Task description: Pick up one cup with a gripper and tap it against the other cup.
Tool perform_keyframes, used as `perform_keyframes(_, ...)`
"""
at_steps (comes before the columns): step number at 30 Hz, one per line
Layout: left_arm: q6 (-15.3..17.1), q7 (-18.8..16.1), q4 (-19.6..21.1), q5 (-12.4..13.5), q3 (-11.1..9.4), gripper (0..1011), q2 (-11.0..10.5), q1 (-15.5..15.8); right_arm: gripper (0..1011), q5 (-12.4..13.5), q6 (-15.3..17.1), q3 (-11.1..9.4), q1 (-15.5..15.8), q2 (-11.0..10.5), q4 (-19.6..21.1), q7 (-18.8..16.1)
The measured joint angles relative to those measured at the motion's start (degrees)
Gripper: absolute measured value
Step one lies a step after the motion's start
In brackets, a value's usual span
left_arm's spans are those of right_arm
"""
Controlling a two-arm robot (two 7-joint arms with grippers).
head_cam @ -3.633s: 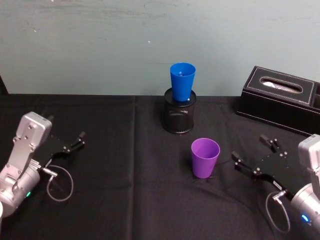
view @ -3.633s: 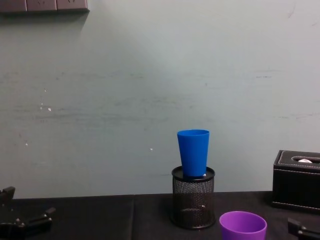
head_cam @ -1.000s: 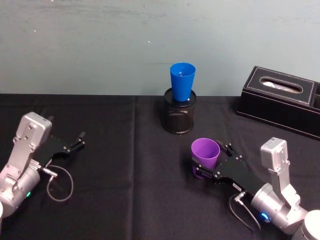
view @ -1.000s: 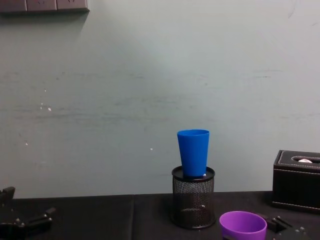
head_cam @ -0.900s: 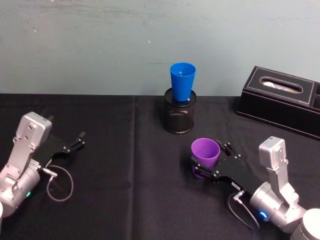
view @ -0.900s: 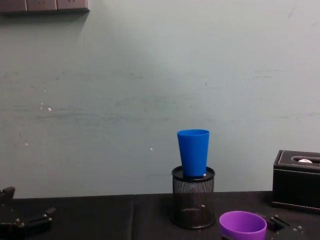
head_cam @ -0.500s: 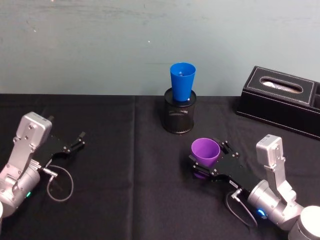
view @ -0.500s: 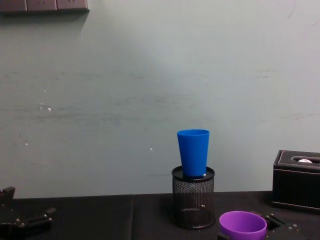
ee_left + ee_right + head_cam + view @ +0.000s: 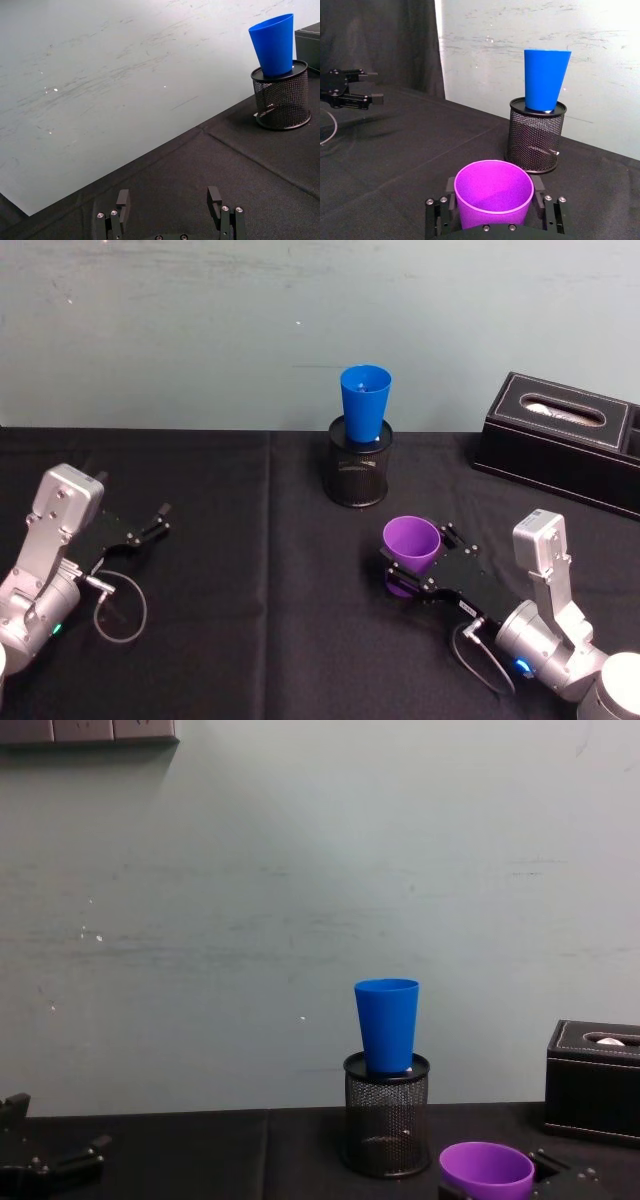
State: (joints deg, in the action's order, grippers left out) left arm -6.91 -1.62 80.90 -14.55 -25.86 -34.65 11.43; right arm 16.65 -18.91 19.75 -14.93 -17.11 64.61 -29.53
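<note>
We are clasping the empty purple cup with our right gripper; blue cup sitting on mesh holder; left gripper lying wide.

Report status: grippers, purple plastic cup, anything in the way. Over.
Right gripper around purple plastic tapered cup, cup on the black table. Left gripper open, parked far left. Tall blue plastic cup stands on black mesh pen holder; nothing between the cups.

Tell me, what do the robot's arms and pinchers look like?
The left arm and right arm are silver-grey with boxy blocks, and each has a tiny glowing light and a looping light grey cable. The left end effector and right end effector are flat and black, dotted with small silver screws.
</note>
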Motion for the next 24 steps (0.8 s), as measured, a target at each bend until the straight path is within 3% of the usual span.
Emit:
perform_keyframes(6, 0.0, 0.0, 0.0, 0.0, 0.0, 1011, 0.0, 0.0, 789, 0.0, 0.0, 0.0, 0.0, 0.0, 0.0, 0.0)
perform_keyframes(24, 0.0, 0.0, 0.0, 0.0, 0.0, 1011, 0.0, 0.0, 735, 0.0, 0.0, 0.0, 0.1, 0.0, 0.1, 0.1)
